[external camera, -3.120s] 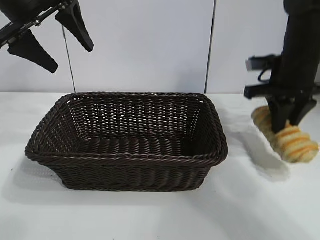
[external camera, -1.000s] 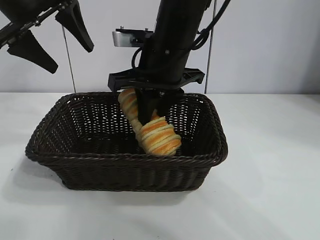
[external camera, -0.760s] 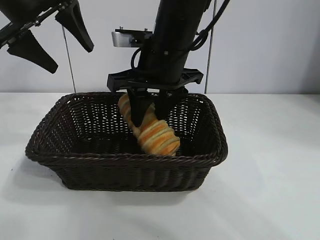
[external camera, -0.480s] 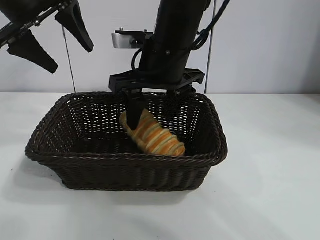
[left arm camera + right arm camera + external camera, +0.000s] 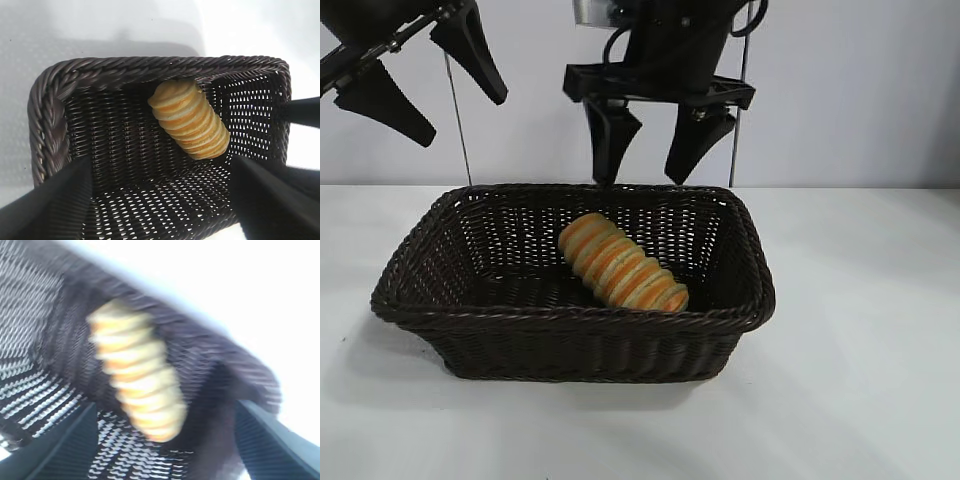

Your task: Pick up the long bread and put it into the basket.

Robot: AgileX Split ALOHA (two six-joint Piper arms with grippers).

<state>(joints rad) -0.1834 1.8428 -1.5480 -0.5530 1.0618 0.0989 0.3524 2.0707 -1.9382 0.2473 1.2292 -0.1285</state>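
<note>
The long bread [image 5: 622, 264], golden with orange-brown stripes, lies on the floor of the dark woven basket [image 5: 570, 320], towards its right half. It also shows in the left wrist view [image 5: 191, 119] and in the right wrist view [image 5: 135, 371]. My right gripper [image 5: 658, 165] is open and empty, raised above the basket's back rim, clear of the bread. My left gripper [image 5: 455, 100] is open and empty, held high above the basket's left end. The basket also shows in the left wrist view [image 5: 47, 115].
The basket stands on a white table [image 5: 860, 380] in front of a pale wall. A thin dark vertical line [image 5: 457, 120] runs down the wall behind the left gripper.
The right gripper carried the bread from the table at the right into the basket, opened and let it go. It has since risen above the rim. The left arm has not moved.
</note>
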